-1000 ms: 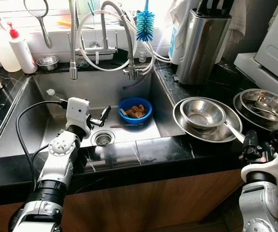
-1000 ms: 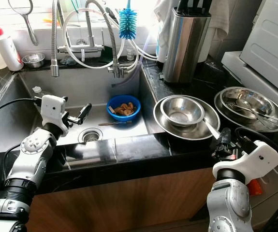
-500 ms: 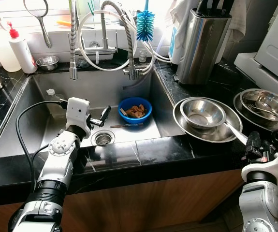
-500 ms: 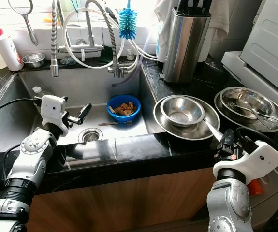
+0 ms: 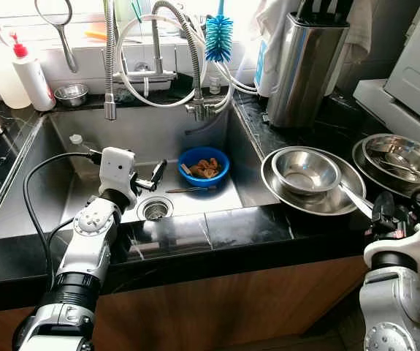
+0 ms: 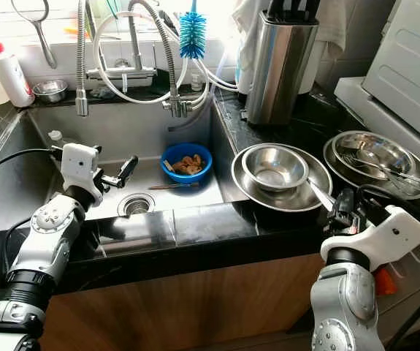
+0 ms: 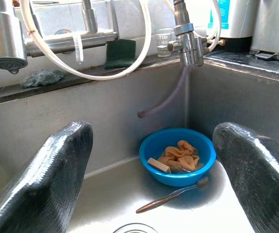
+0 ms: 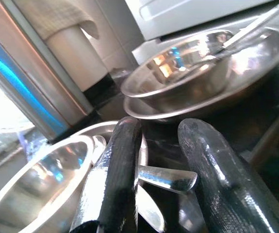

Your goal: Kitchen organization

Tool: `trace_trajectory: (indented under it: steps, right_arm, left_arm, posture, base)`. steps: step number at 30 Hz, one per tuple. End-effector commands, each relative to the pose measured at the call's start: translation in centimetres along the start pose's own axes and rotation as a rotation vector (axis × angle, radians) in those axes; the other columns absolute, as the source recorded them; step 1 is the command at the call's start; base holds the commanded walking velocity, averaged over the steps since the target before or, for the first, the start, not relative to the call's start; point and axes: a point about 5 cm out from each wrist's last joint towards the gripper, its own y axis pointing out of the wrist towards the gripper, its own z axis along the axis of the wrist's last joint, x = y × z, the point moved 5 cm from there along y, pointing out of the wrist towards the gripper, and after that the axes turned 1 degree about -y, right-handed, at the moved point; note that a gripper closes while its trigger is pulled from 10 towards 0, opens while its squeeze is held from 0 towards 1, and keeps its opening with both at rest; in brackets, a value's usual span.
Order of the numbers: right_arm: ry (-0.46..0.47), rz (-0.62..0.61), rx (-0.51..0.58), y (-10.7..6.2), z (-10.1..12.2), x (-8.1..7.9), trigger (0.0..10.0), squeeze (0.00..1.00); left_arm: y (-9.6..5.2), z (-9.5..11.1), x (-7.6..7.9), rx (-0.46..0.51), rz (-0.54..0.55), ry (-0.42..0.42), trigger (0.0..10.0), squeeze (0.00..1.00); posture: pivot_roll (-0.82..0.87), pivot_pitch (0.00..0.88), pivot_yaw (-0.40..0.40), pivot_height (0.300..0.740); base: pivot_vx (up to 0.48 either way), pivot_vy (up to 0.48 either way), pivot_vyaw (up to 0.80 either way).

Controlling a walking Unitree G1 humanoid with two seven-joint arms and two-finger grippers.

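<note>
Reaching my right gripper, fingers slightly parted, at the spoon handle by the steel bowls; next I'd pinch it, w/ left gripper spread over sink.

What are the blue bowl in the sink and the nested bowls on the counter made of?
Blue bowl: looks like plastic, with uniform saturated blue colour and a soft, dull sheen. Nested bowls: look like polished stainless steel, silver with mirror-like highlights and reflections. The right gripper sits at a metal handle by them.
</note>
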Motion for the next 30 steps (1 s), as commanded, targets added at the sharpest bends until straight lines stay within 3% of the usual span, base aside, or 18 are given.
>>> trace_trajectory:
  steps: [1, 12, 24, 25, 26, 27, 30]
  right_arm:
    - [0.016, 0.013, 0.022, 0.2, 0.7, -0.6, 10.0, 0.0]
    - [0.029, 0.053, 0.045, 0.8, 1.6, -1.8, 10.0, 0.0]
    - [0.037, 0.038, 0.032, 0.8, 1.2, -1.4, 10.0, 0.0]
    - [0.039, 0.031, 0.032, 0.8, 1.2, -1.3, 3.6, 0.0]
    - [0.04, 0.028, 0.032, 0.8, 1.1, -1.2, 3.6, 0.0]
    - [0.04, 0.015, 0.028, 0.8, 1.1, -1.0, 0.0, 0.0]
    - [0.043, 0.008, 0.027, 0.8, 1.0, -0.8, 0.0, 0.0]
  left_arm:
    - [0.0, 0.6, -0.3, 0.018, 0.007, 0.031, 10.0, 0.0]
    - [0.0, 0.5, -0.4, 0.016, 0.013, 0.029, 10.0, 0.0]
    - [-0.1, 0.4, -0.3, 0.012, 0.01, 0.03, 10.0, 0.0]
    - [-0.1, 0.4, -0.3, 0.011, 0.009, 0.03, 10.0, 0.0]
    - [-0.1, 0.4, -0.3, 0.011, 0.009, 0.03, 10.0, 0.0]
    - [-0.1, 0.4, -0.3, 0.01, 0.009, 0.03, 10.0, 0.0]
    - [-0.1, 0.3, -0.3, 0.008, 0.009, 0.03, 10.0, 0.0]
  posture:
    - [-0.06, 0.05, -0.027, 0.74]
    - [-0.07, 0.051, -0.028, 0.74]
    - [-0.06, 0.053, -0.028, 0.74]
    - [-0.06, 0.053, -0.028, 0.74]
    - [-0.06, 0.053, -0.028, 0.74]
    - [-0.06, 0.053, -0.029, 0.74]
    - [-0.06, 0.053, -0.029, 0.74]
  base:
    - [0.0, 0.0, 0.0]
    - [0.0, 0.0, 0.0]
    - [0.0, 0.0, 0.0]
    - [0.0, 0.0, 0.0]
    - [0.0, 0.0, 0.0]
    - [0.0, 0.0, 0.0]
    - [0.0, 0.0, 0.0]
